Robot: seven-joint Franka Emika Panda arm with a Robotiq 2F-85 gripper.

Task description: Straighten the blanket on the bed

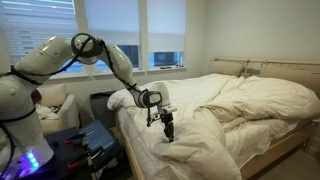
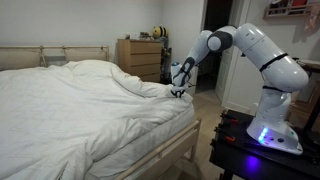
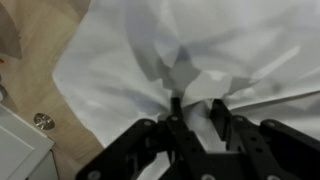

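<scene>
The Robotiq gripper is closing on a bunch of the blanket. In the wrist view its two black fingers stand apart on the off-white fabric, and creases fan out from them, away from the tool. Beyond the fingertips the duvet fills most of that view. To one side of the gripper, past the cloth's edge, lies light wooden floor, with a small round object on it that is too blurred to name.

In both exterior views the gripper points downward from the end of the white arm and touches the top of the blanket near a corner of the bed. The duvet is wrinkled directly under the tool and rises into a puffy heap farther off, between the gripper and the light wood headboard. The headboard stands well apart from the tool, at the opposite end of the mattress.

In an exterior view a wooden dresser stands against the wall beyond the gripper, apart from the bed. In an exterior view a white armchair sits behind the arm, on the robot's side of the bed, under a window with blinds
</scene>
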